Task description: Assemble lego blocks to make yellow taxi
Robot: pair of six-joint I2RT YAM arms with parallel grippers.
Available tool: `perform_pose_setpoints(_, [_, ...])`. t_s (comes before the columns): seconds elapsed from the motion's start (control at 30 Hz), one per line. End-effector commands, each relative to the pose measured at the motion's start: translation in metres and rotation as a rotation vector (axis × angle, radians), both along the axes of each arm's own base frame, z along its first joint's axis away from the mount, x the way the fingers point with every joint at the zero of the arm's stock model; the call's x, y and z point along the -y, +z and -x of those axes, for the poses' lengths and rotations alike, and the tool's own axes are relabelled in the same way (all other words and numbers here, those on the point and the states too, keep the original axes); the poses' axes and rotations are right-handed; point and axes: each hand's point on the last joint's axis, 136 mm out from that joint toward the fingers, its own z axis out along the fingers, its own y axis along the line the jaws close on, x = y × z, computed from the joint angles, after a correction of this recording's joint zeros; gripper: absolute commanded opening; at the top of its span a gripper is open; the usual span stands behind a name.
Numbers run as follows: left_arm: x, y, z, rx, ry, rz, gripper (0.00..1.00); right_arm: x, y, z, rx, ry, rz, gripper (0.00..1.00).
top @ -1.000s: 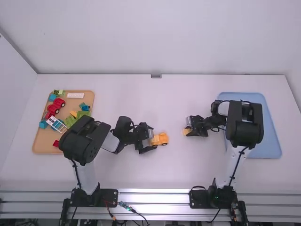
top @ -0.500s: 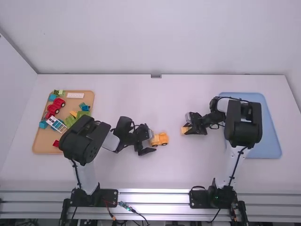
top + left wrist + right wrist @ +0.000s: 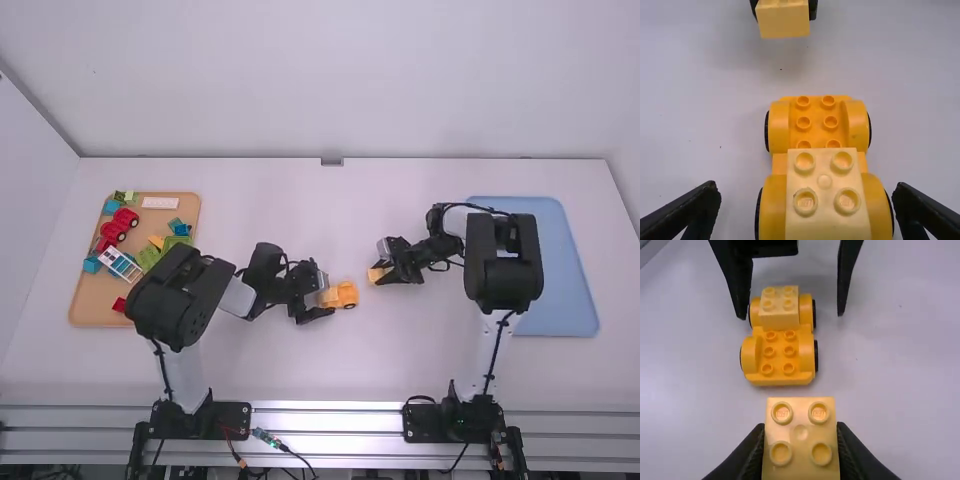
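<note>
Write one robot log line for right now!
Right gripper: holds yellow block; left gripper: open, either side of wheeled base; attached block: on base

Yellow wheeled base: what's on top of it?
A pale yellow block sits on one end of the yellow base, its four studs up; the other end's studs are bare. What lies under the block is covered.

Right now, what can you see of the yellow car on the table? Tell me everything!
The yellow car looks like smooth plastic, with black wheels. A paler yellow block with four big studs sits on one end; bare studs show at the other. It stands upright on the white table, between the open fingers of the left gripper.
</note>
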Motion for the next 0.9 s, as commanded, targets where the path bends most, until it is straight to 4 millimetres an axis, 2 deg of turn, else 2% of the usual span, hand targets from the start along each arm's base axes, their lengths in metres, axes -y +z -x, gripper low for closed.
perform_pose_setpoints(0.0, [0.003,-0.003,0.007,-0.012,-0.024,0.002,0.91,-0.009,0.001,-0.006,-0.028,-0.020,-0.009,0.11])
perform_pose_setpoints(0.23, [0.009,-0.004,0.012,-0.007,-0.044,-0.007,0.90,-0.021,0.002,-0.003,-0.043,-0.009,-0.010,0.09])
perform_pose_setpoints(0.43, [0.011,-0.009,0.012,0.001,-0.027,-0.041,0.90,-0.021,0.004,-0.003,-0.046,-0.014,-0.029,0.07])
perform_pose_setpoints(0.57, [0.010,-0.010,0.009,0.009,-0.015,-0.051,0.78,-0.022,0.006,-0.004,-0.045,-0.017,-0.036,0.07])
perform_pose_setpoints(0.87, [0.007,-0.010,0.007,0.014,-0.009,-0.052,0.67,-0.022,0.014,-0.006,-0.031,-0.026,-0.028,0.06])
